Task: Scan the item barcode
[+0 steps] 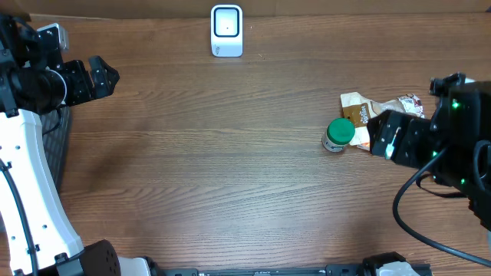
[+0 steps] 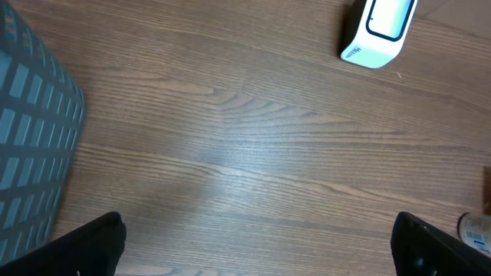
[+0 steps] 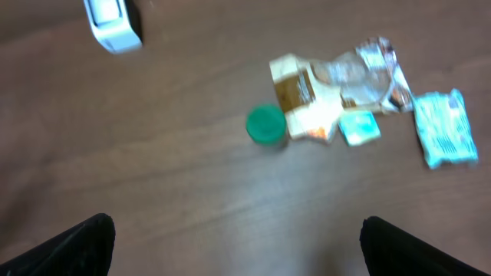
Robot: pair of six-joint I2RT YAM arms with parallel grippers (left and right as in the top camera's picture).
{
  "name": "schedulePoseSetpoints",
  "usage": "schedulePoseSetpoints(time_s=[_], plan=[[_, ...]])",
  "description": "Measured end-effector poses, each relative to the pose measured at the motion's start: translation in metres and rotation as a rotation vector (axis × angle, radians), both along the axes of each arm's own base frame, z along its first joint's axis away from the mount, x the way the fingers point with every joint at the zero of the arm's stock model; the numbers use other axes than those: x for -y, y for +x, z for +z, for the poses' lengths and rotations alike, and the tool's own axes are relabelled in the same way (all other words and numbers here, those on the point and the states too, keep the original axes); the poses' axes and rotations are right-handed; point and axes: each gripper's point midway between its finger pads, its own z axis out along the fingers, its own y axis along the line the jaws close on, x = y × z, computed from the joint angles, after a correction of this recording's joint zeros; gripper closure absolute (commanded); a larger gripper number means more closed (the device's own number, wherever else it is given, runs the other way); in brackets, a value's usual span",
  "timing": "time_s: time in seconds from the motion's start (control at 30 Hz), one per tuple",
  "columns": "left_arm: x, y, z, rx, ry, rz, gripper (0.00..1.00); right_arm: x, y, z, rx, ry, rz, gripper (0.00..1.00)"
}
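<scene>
A white barcode scanner [image 1: 227, 31] stands at the table's far edge; it also shows as the scanner [image 2: 380, 31] in the left wrist view and the scanner [image 3: 113, 23] in the right wrist view. Items lie at the right: a green-lidded jar [image 1: 338, 134] [image 3: 266, 125], a brown and white packet [image 1: 357, 110] [image 3: 307, 100], a clear wrapper [image 3: 368, 73], a small teal packet [image 3: 359, 128] and a light blue packet [image 3: 445, 129]. My right gripper [image 1: 374, 132] [image 3: 238, 249] hangs open above the table just near of them, holding nothing. My left gripper [image 1: 103, 77] [image 2: 257, 249] is open over bare wood at the far left.
A grey mesh basket [image 2: 31, 153] [image 1: 57, 153] stands at the table's left edge, under my left arm. The jar [image 2: 476, 230] peeks in at the right edge of the left wrist view. Brown wood [image 1: 230, 169] spans the space between scanner and items.
</scene>
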Motion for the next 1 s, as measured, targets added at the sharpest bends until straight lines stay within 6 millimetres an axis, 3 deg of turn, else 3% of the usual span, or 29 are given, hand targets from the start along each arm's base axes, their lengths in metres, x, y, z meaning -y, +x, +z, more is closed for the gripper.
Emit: schedulePoseSetpoints(time_s=[0.23,0.43,0.53,0.6,0.7,1.0], plan=[[0.000,0.000,0.000,0.000,0.000,0.000,0.00,-0.006,0.041,0.043,0.317,0.035,0.007,0.00],[0.000,0.000,0.000,0.001,0.000,-0.001,0.00,-0.003,0.034,0.056,0.570,0.019,0.038,0.00],[0.000,0.000,0.000,0.000,0.001,0.000,0.00,-0.001,0.029,0.051,0.686,-0.002,0.054,0.00],[0.000,0.000,0.000,0.000,0.001,0.000,0.00,0.000,0.028,0.044,0.759,-0.014,0.058,0.00],[0.000,0.000,0.000,0.000,0.000,0.000,0.01,0.001,0.028,0.019,0.828,-0.027,0.059,0.00],[0.000,0.000,0.000,0.000,0.000,0.000,0.01,0.005,0.029,-0.079,0.986,-0.028,0.040,0.00]])
